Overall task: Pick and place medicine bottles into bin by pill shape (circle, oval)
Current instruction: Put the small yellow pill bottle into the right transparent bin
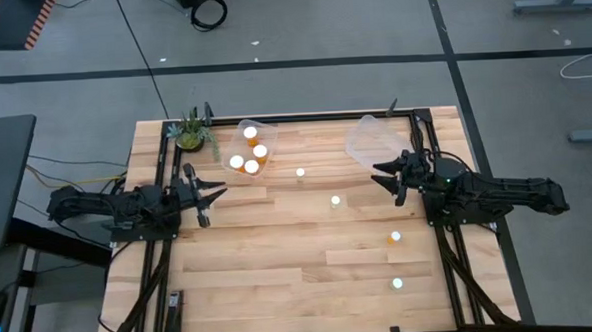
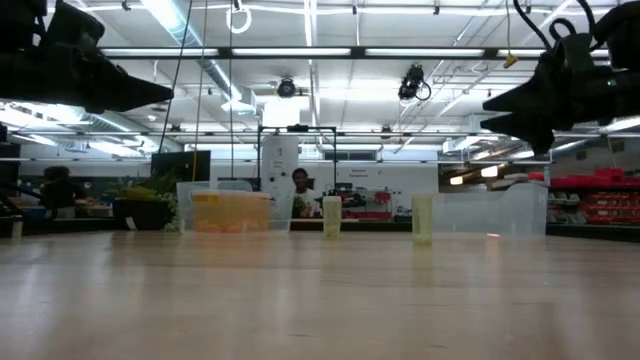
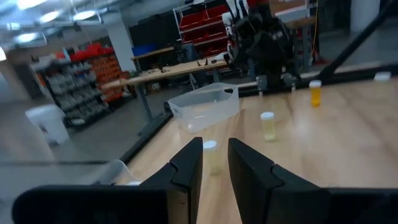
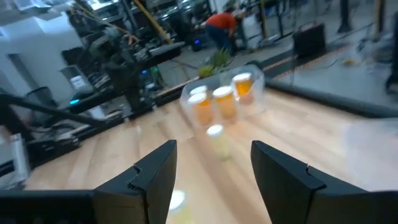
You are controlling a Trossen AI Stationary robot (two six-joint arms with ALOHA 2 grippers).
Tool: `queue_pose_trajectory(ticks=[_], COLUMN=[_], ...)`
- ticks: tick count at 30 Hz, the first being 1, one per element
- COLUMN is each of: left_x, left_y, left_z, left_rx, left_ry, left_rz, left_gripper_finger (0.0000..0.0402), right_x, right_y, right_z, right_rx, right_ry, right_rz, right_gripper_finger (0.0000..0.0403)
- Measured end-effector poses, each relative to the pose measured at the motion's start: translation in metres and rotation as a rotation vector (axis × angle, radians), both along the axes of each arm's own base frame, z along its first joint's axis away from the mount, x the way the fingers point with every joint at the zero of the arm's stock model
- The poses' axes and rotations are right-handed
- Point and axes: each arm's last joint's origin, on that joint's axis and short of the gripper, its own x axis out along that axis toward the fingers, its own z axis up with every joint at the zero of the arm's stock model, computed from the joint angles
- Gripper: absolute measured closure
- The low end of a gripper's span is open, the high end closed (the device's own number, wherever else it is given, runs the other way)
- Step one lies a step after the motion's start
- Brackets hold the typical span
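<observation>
Wooden tabletop [image 1: 281, 277] is carrying four loose medicine bottles [image 1: 336, 200] toward three o'clock while I'm hovering the left gripper [image 1: 209, 196] narrowly parted and empty, right gripper [image 1: 387, 177] wide and empty, both clear of the bottles.

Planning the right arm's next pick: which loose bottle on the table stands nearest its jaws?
The white-capped bottle near the table's middle, just ahead of the right gripper; the other loose bottles stand farther off.

Workshop: red parts shelving [image 3: 208, 22], workbenches [image 3: 171, 70], exposed ceiling ducts [image 2: 215, 75]
</observation>
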Motion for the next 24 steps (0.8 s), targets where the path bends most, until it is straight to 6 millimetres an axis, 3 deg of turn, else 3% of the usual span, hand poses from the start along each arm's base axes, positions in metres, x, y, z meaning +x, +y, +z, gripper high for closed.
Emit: queue_pose_trajectory(ticks=[4,10,24], left_x=[0.000,0.000,0.000], left_y=[0.000,0.000,0.000], left_z=[0.000,0.000,0.000], left_rx=[0.104,0.101,0.098], left_ry=[0.035,0.034,0.033], left_rz=[0.003,0.003,0.003], left_gripper_finger=[0.0322,0.0319,0.0322], right_x=[-0.004,-0.012,-0.015], right_y=[-0.002,-0.005,-0.012], right_z=[0.023,0.054,0.060], right_rx=[-0.073,-0.137,-0.207], right_ry=[-0.022,-0.048,-0.038], right_rz=[-0.037,-0.110,-0.250], right_gripper_finger=[0.0189,0.0189,0.0197])
